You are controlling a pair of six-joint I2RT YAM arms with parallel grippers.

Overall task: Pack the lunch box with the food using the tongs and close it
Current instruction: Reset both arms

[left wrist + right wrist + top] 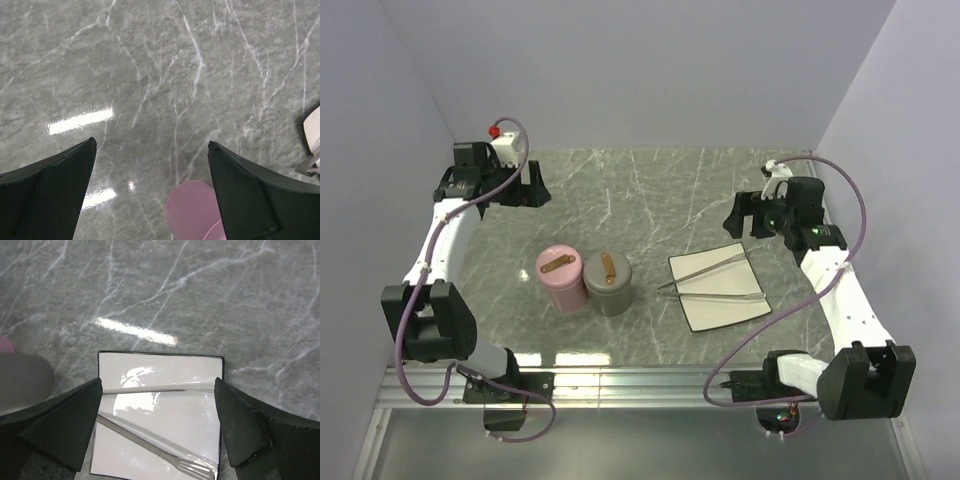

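From above, the tongs (705,272) lie across the white plate (720,312) near the right edge of the table (650,190). The pink container (560,278) and the grey container (608,284) stand touching near the middle, both lidded. We see no food anywhere, so we judge it packed and the closing done. The left gripper (490,190) hangs spread over the far left corner, and the right gripper (752,220) hangs spread just beyond the plate's far edge.

At the left wrist, the left gripper (152,200) gapes over bare marble, with the pink container (192,207) below it.

At the right wrist, the right gripper (157,425) stands wide above the plate (160,370). The tongs (150,445) lie free between its fingers, and the grey container (22,380) sits at the left. Little seems left beyond drawing both arms clear without nudging the tongs.
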